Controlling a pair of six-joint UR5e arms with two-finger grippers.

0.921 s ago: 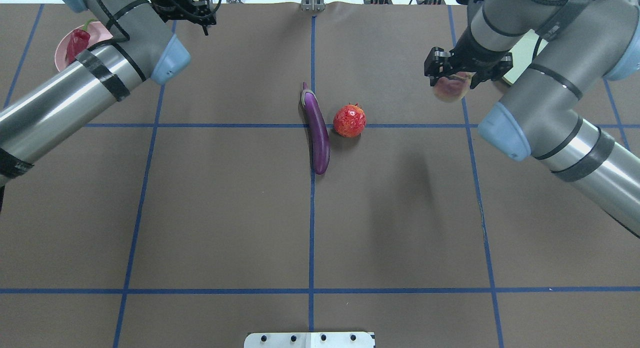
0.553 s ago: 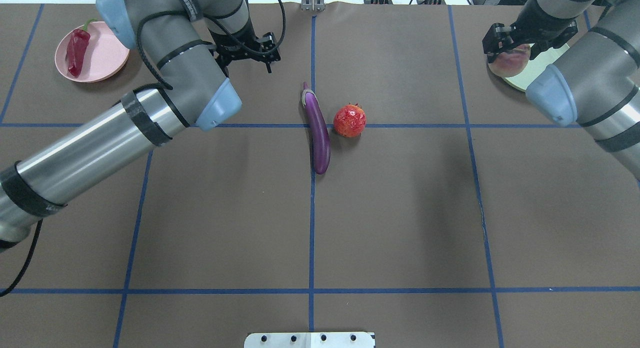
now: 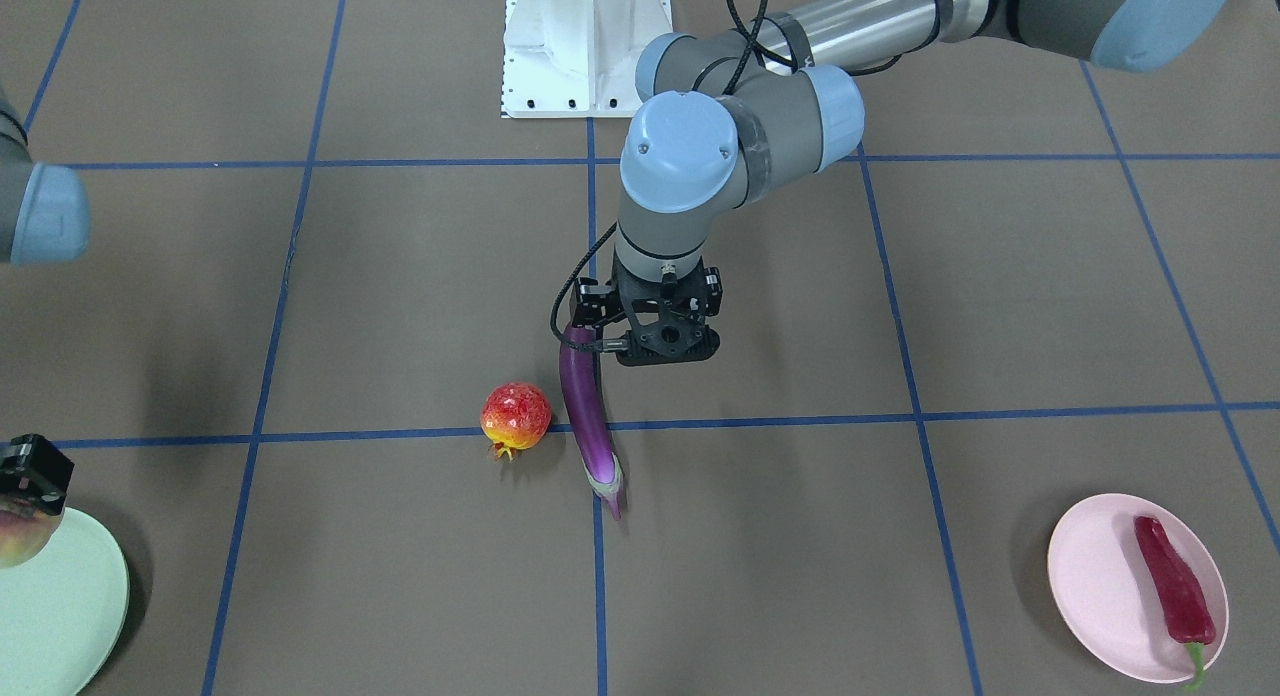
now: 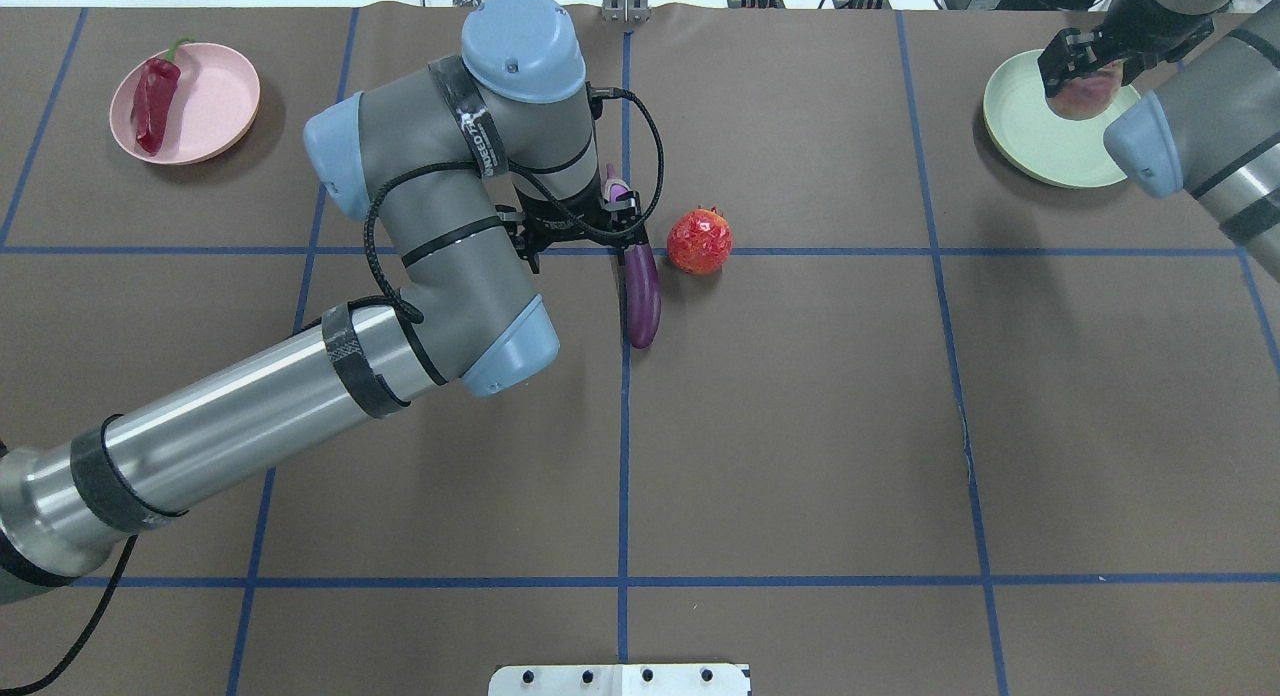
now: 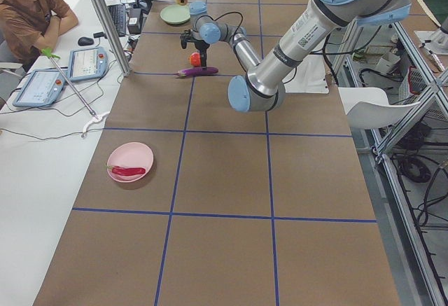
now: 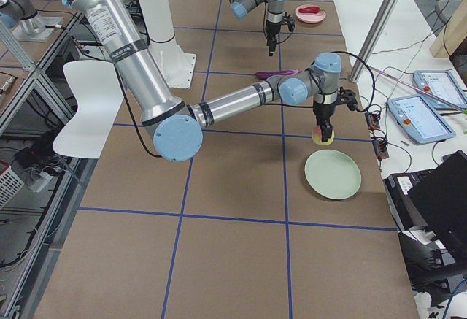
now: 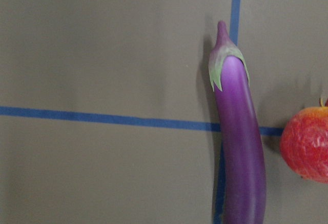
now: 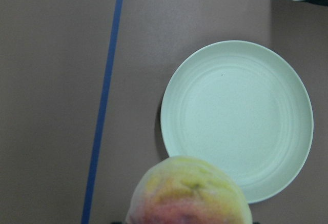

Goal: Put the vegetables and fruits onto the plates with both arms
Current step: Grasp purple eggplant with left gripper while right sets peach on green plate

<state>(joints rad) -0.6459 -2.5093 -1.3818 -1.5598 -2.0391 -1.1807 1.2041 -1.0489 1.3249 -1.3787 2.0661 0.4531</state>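
Note:
The purple eggplant (image 4: 642, 296) lies at the table's middle with the red pomegranate (image 4: 700, 241) just beside it. My left gripper (image 4: 578, 231) hovers open and empty over the eggplant's body; the left wrist view shows the eggplant (image 7: 240, 142) right of centre. The red chili (image 4: 155, 91) lies on the pink plate (image 4: 215, 106) at far left. My right gripper (image 4: 1085, 56) is shut on the peach (image 8: 189, 193) and holds it above the near edge of the mint green plate (image 4: 1030, 131).
The white base block (image 3: 585, 46) stands at the robot's side of the table. Blue tape lines cross the brown table cover. An operator sits by the table's far end in the exterior left view (image 5: 31, 12).
My left arm has swung from the pink plate to above the eggplant. My right arm has carried the peach further back and right, to over the mint green plate.

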